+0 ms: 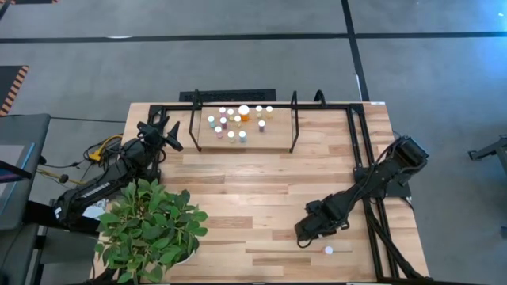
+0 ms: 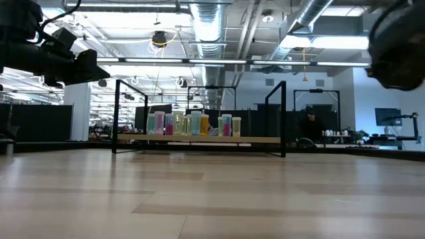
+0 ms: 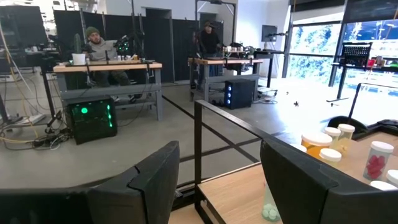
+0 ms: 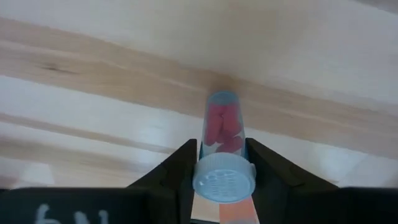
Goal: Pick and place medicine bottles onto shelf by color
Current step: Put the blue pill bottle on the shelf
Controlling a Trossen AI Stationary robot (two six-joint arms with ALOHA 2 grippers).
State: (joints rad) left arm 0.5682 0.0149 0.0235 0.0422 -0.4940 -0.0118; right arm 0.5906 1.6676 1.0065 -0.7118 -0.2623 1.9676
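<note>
Pink bottle (image 4: 222,149) in right tool (image 4: 221,163), plant (image 1: 150,226) apparently clear of it

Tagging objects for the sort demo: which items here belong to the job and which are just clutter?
In the job:
- shelf with the sorted medicine bottles
- pink-pill bottle, gripped between the right gripper's fingers
- white-capped bottle on the tabletop near that gripper
- left gripper, open, waiting beside the shelf

Lying about:
- potted plant

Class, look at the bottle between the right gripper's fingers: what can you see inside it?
Pink tablets show through the clear body of the bottle, held by the right gripper. Its pale cap and the fingers cover the part nearest the camera, so a count is impossible.
</note>
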